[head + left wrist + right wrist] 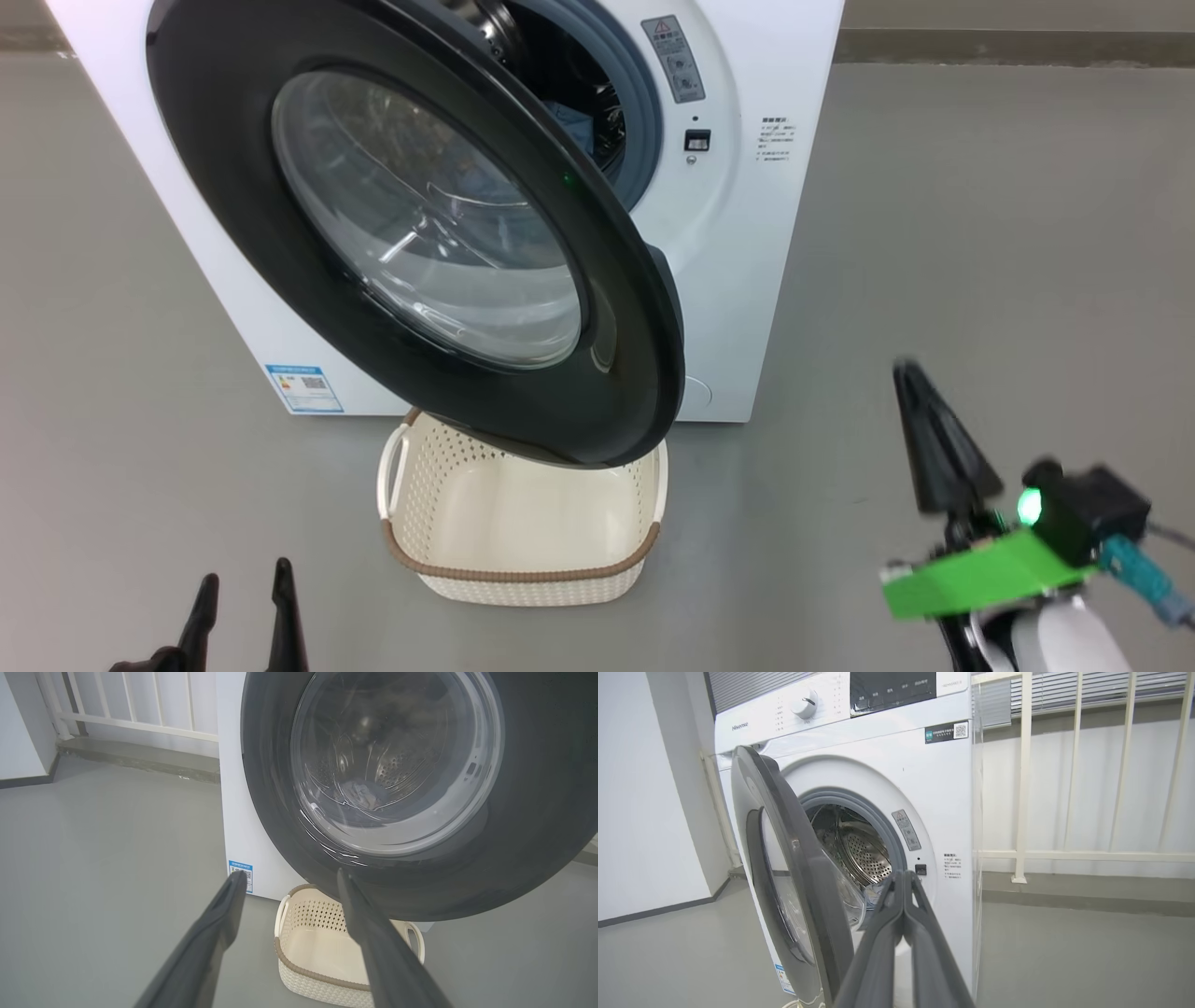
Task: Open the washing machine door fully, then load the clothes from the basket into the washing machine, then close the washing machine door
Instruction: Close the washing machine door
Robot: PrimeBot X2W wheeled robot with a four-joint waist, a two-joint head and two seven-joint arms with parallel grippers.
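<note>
The white washing machine (747, 280) stands ahead with its door (233, 187), black-rimmed with a clear glass bowl, swung partway out over the basket (523, 571). The cream basket sits on the floor below the door and looks empty. Bluish clothes (569, 126) lie inside the steel drum, also visible through the glass (355, 795) and past the door edge (873, 893). My left gripper (246, 574) hangs open at lower left, short of the basket (299, 966). My right gripper (906, 369) is shut on nothing, to the right of the door (794, 858), pointing at the drum opening.
Grey floor surrounds the machine, with open room at the left and right. A white railing (1022, 788) and a low kerb run behind and beside the machine. A white wall (644, 812) stands off to the left in the right wrist view.
</note>
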